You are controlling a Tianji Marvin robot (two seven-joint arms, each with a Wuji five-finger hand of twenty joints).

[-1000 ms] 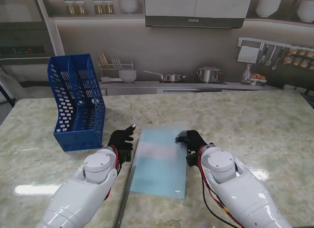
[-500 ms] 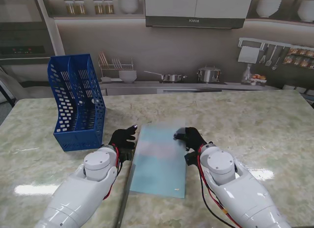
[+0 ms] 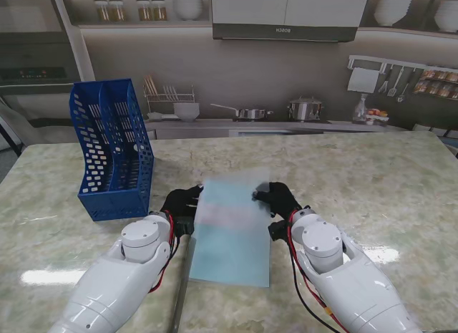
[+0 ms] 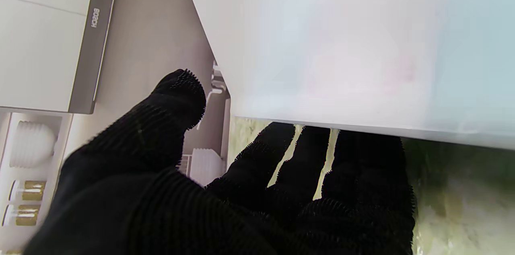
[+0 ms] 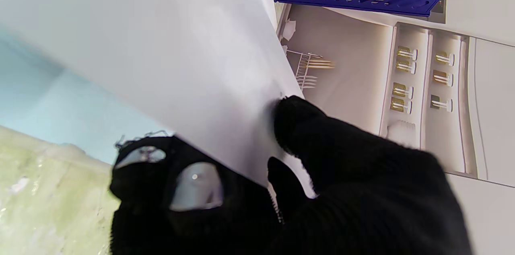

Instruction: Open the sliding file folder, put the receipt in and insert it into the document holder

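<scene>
We raise the folder's far end with both hands.

Our right hand point(image 3: 280, 201) pinches the folder point(image 3: 230, 236) at its far right edge: the right wrist view shows the thumb point(image 5: 305, 126) pressed on one face of the sheet and the other fingers point(image 5: 169, 174) behind it, so that side is held. Our left hand point(image 3: 180, 204) works differently: its fingers point(image 4: 342, 158) are slid beneath the left edge while the thumb point(image 4: 177, 98) stands free, so it props the sheet and does not clamp it. We judge this lift is meant to get the flat, slippery folder off the table point(image 3: 386, 182) for carrying. The near end seems to rest on the marble. The holder point(image 3: 111, 150) waits upright at our left, apart from the folder. We cannot make out the receipt.
</scene>
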